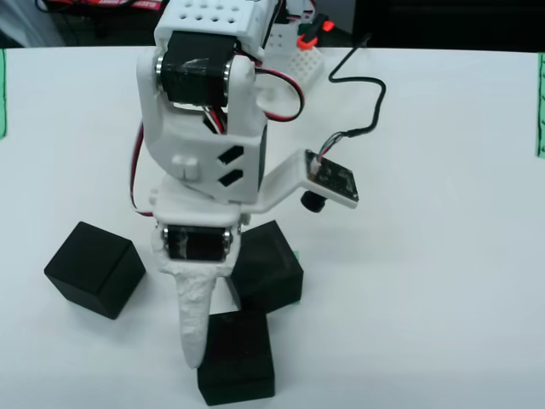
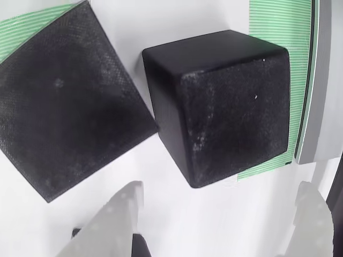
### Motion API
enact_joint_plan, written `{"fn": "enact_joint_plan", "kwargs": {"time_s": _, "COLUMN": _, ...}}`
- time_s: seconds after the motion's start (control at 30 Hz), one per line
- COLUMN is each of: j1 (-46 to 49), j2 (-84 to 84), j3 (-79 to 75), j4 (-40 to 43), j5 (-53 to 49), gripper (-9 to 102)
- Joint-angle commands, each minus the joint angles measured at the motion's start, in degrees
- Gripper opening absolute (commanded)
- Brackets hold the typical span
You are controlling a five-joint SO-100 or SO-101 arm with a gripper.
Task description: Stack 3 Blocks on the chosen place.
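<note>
The white two-finger gripper (image 1: 197, 341) hangs low over the white table (image 1: 426, 298), its fingers (image 2: 115, 219) spread apart and pinching nothing, as the wrist view shows. Of the 3 matte black cubes, the nearest cube (image 1: 237, 356) sits just beside the fingertip in the overhead view. The middle cube (image 1: 266, 264) (image 2: 222, 104) lies just behind the gripper, resting on the small square patch of thin green stripes (image 2: 278, 27), a sliver of which peeks out at its edge. The third cube (image 1: 94, 268) stands to the gripper's left in the overhead view, apart from the others.
</note>
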State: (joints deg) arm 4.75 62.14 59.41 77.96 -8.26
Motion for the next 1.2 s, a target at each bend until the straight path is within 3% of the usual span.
{"fn": "enact_joint_plan", "kwargs": {"time_s": 0.0, "j1": -0.7, "j2": -0.97, "j3": -4.39, "j4": -0.53, "j5": -0.26, "gripper": 35}}
{"fn": "enact_joint_plan", "kwargs": {"time_s": 0.73, "j1": -3.78, "j2": -12.3, "j3": -13.62, "j4": -0.7, "j5": -0.26, "gripper": 34}}
{"fn": "enact_joint_plan", "kwargs": {"time_s": 0.97, "j1": -3.78, "j2": -13.01, "j3": -14.41, "j4": -0.7, "j5": -0.26, "gripper": 20}}
{"fn": "enact_joint_plan", "kwargs": {"time_s": 1.17, "j1": -3.16, "j2": -9.67, "j3": -14.59, "j4": 1.93, "j5": -0.26, "gripper": 18}}
